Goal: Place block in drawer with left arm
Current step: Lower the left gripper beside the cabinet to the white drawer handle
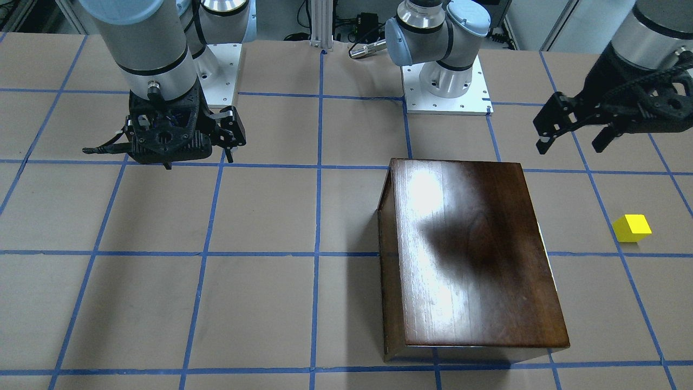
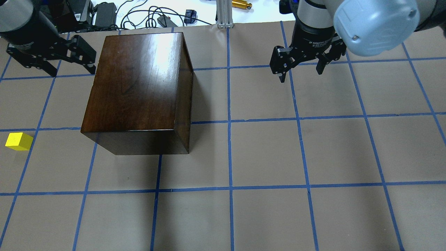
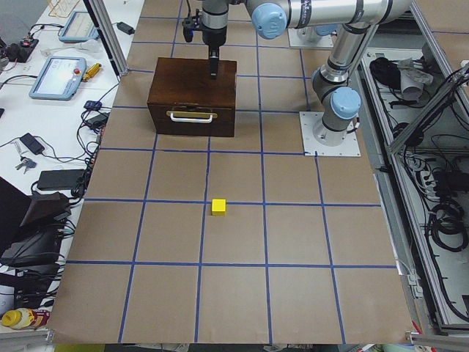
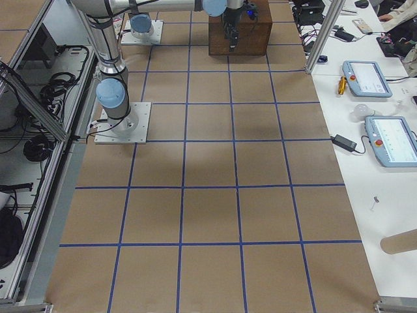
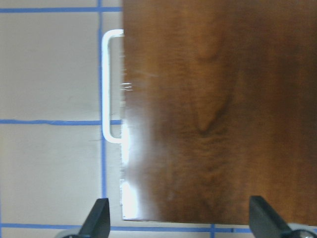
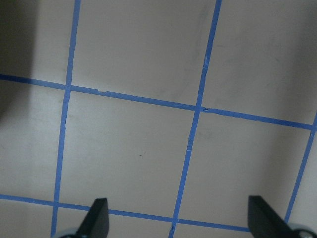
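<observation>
Well apart from the wide-spread left gripper [image 1: 572,142] lies the block [image 1: 632,227].

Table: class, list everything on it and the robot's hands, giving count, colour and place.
block: one, yellow, on the table, apart from the box, on its drawer side
wooden box: one, glossy dark brown, on the robot's left half of the table
drawer: one, dark brown front, white handle, shut in the box
table: one, tan, blue tape grid
left hand: one, black, open, raised near the box
right hand: one, black, open, raised on the robot's right
</observation>
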You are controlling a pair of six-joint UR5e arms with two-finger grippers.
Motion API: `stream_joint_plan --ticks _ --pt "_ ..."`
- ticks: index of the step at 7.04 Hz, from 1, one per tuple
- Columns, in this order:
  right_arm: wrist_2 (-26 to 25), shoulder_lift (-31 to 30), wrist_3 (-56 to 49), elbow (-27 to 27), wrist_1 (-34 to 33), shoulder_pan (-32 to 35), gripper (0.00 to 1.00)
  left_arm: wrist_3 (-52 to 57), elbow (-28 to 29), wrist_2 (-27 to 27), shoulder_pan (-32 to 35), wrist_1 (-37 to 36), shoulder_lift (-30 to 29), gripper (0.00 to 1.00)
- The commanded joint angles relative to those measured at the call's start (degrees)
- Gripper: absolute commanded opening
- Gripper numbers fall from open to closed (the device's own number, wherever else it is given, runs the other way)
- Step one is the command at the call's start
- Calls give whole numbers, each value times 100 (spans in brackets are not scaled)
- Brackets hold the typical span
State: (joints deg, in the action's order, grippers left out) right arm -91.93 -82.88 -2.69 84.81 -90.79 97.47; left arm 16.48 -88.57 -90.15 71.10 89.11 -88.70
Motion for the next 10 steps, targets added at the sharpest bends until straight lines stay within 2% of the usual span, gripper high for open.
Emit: stream_joint_plan --ticks 1,3,4,6,8,10 --pt "0 0 6 0 0 0 100 1065 15 6 -963 116 -85 100" --pt "0 0 6 0 0 0 100 1059 94 111 -1317 107 -427 100" --pt "0 0 -3 0 0 0 100 1050 146 547 -1327 107 -629 100" --pt "0 0 -3 0 0 0 100 1364 208 665 -1336 98 -1112 100" --pt "0 0 6 0 0 0 100 2121 138 1557 -1344 -111 -1709 100" --pt "0 0 -3 0 0 0 100 2184 156 1807 -1344 -236 -2141 100"
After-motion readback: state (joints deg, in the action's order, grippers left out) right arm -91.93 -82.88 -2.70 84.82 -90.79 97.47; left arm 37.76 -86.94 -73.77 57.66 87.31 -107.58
